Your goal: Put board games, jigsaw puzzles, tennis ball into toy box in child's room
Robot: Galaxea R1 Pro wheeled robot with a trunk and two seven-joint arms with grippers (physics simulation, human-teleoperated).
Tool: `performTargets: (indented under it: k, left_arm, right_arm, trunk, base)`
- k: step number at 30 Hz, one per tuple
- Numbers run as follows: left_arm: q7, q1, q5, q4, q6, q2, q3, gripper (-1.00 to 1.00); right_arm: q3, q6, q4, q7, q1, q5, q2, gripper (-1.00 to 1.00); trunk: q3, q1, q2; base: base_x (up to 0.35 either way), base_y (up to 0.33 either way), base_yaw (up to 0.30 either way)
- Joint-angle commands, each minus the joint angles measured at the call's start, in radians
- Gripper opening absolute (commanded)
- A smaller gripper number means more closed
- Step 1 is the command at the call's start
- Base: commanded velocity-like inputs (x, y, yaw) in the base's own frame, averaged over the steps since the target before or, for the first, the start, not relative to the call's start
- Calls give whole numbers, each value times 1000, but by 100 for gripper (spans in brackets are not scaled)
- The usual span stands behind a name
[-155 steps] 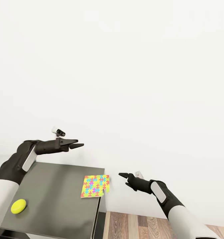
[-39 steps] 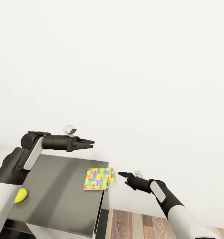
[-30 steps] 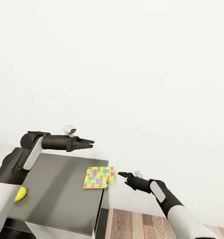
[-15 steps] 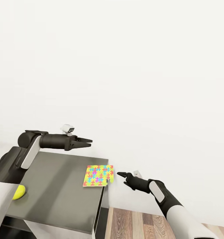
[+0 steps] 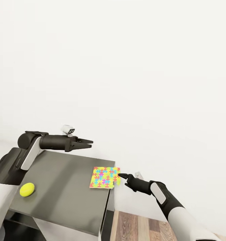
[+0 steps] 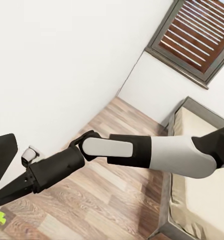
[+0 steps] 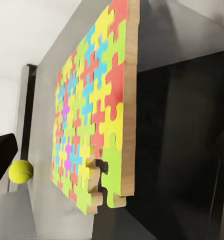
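The right gripper [image 5: 121,175], jaws wide open and empty, now points at the overhanging corner of the thin jigsaw puzzle of bright yellow, pink, blue and orange interlocking pieces [image 5: 105,177], its tip just beside the puzzle's edge; half a second ago a clear gap lay between them. This looks like the approach to gripping the puzzle by the part jutting over the rim of the dark grey counter [image 5: 62,190]. The jaws are already open to take the sheet's edge. The left gripper [image 5: 88,144] hovers above the counter's far side, jaws wide open and holding nothing, much as before. The small fuzzy yellow-green tennis ball [image 5: 27,189] rests on the counter's near left part, well apart from the puzzle. Nothing has been stowed yet, as far as can be judged.
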Motion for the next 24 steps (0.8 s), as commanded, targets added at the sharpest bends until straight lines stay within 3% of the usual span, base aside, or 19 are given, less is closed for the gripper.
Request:
performTargets:
  k: [1,10,18,24]
  left_arm:
    - [-2,-1,3,0,7,1,-2,100]
    - [-17,-1,2,0,7,2,-3,100]
    - [-18,-1,2,0,7,1,-3,100]
    - [-19,-1,2,0,7,2,-4,100]
  right_arm:
    - [-1,6,-1,-1,0,-4,0,100]
    - [-1,6,-1,-1,0,-4,0,100]
    - [-1,6,-1,-1,0,-5,-1,100]
    - [-1,6,-1,-1,0,-5,-2,100]
  trunk:
    - [-1,0,-1]
    - [0,0,-1]
    - [3,0,-1]
    - [4,0,-1]
  base:
    - [1,0,85]
    - [0,0,38]
    - [0,0,176]
    - [-1,0,43]
